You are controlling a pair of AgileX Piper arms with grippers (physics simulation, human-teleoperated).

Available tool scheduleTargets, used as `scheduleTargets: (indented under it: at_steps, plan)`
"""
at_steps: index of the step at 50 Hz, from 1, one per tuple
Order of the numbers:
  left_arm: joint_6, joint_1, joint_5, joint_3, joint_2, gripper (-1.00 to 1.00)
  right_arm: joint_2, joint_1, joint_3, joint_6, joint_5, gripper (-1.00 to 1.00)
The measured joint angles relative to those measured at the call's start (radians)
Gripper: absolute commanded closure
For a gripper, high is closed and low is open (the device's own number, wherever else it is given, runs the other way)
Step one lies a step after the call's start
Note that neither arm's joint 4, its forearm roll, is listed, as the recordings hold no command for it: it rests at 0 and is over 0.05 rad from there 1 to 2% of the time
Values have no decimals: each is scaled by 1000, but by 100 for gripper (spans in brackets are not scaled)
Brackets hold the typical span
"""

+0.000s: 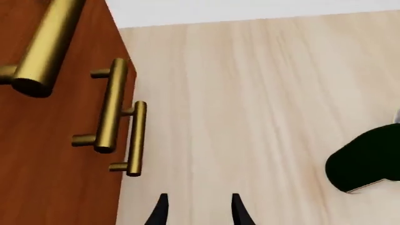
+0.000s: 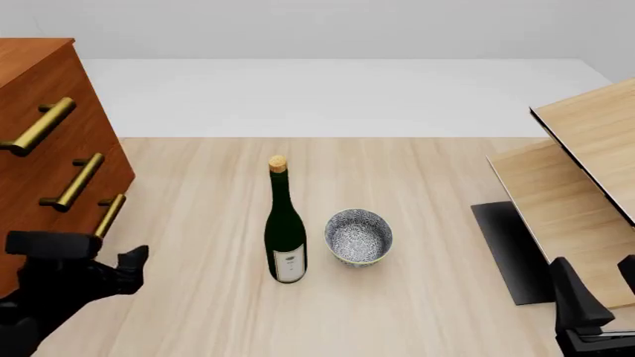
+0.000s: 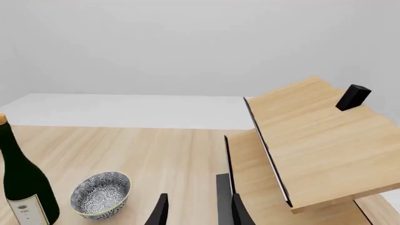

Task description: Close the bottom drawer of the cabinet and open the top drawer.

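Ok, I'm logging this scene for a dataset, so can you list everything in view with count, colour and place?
cabinet: one, reddish-brown wood, far left of the table, three drawer fronts flush
brass handles: three, gold bars, stacked on the cabinet's front
bottle: one, dark green with a cork and pale label, upright mid-table
bowl: one, blue-and-white patterned, just right of the bottle, apart from it
slanted panels: two, pale wood with black edges, at the right
table: one, light wood
left gripper: black fingers apart, near the lowest handle, holding nothing
right gripper: black fingers apart, holding nothing, low at the right
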Motion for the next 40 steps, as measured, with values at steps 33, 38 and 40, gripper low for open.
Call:
scheduleTargets:
  at_steps: [33,38,40]
  plan:
    - [503,-150,111,-90,-206,-100,-16,2,3,-1,12,-100]
    - [572,-156,133,-119,-221,-100,-18,2,3,-1,13,-100]
    - [605,-157,135,-125,-227,-100,-18,2,4,0,14,-100]
